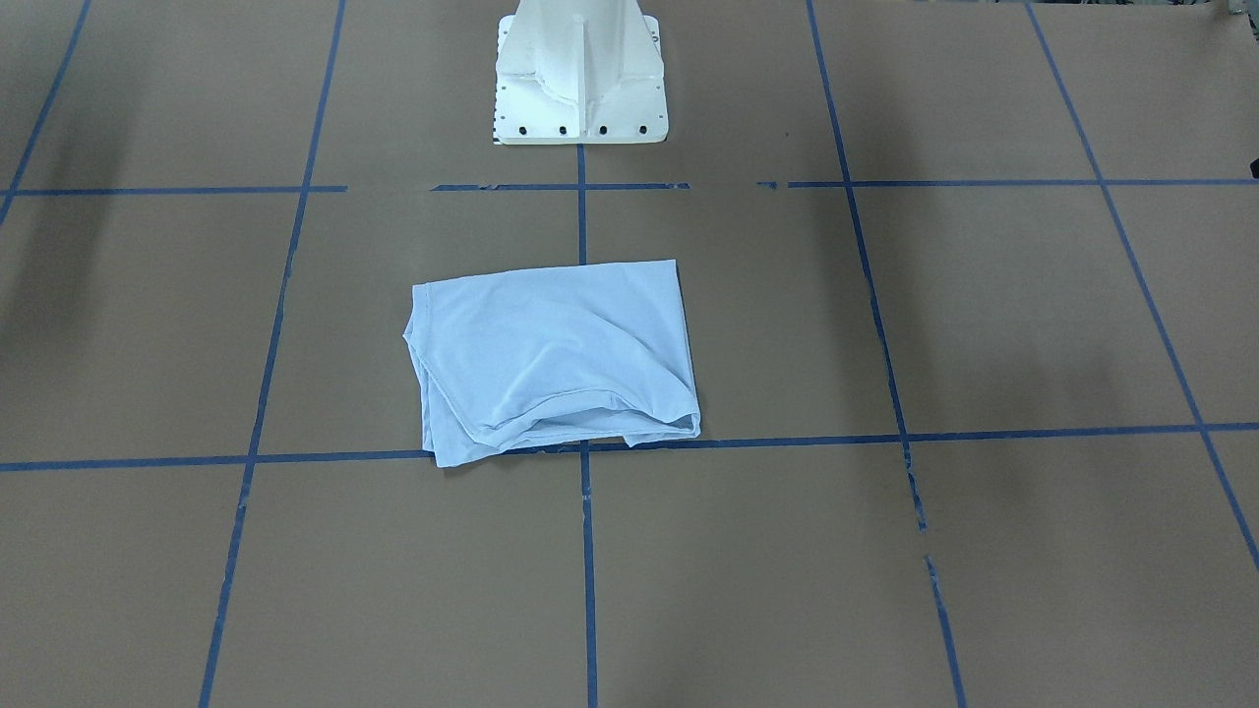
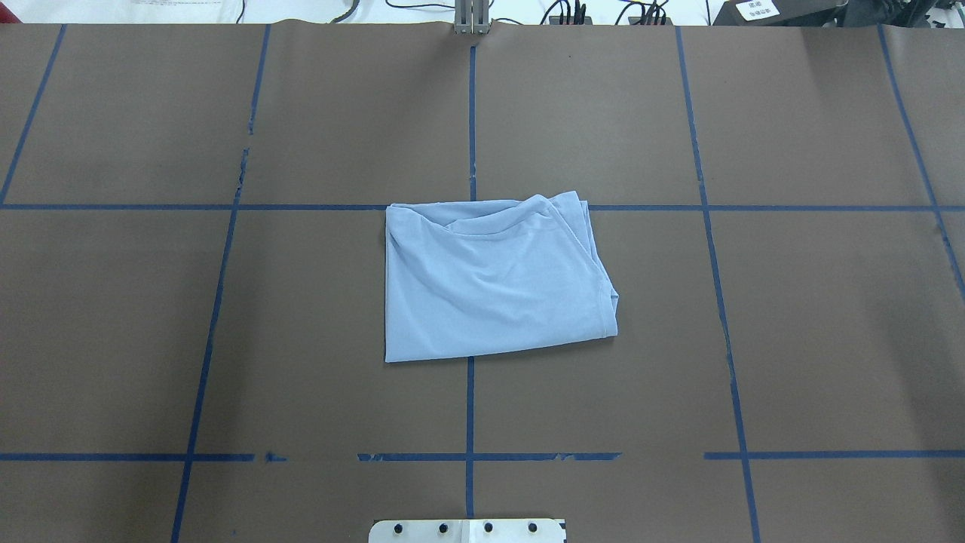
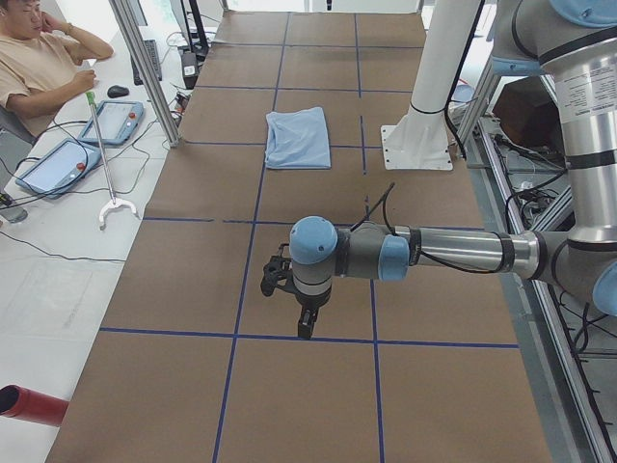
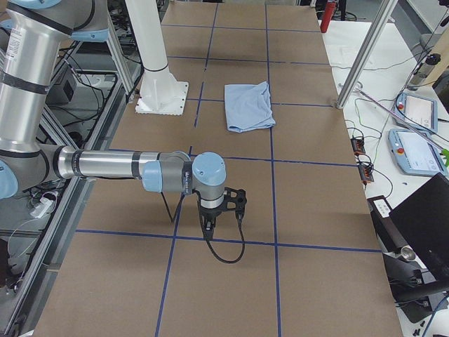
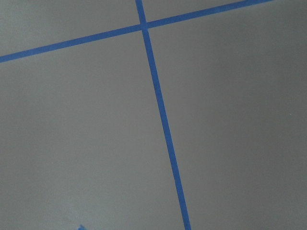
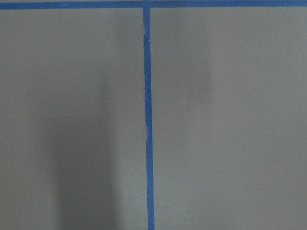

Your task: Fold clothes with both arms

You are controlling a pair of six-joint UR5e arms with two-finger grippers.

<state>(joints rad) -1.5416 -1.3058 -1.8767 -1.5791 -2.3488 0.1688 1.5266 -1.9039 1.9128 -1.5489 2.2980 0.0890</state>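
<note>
At the centre of the bench (image 2: 151, 302), near the white pedestal (image 1: 580, 79), your light blue T-shirt (image 2: 490, 286) lies folded. The left hand (image 3: 306, 326) and right hand (image 4: 210, 228) hang well apart from it; you cannot tell their opening.

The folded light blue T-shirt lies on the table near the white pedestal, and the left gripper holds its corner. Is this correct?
Not quite. In the exterior left view the left gripper hangs over bare table, far from the T-shirt; nothing holds it. The rest is right.
</note>
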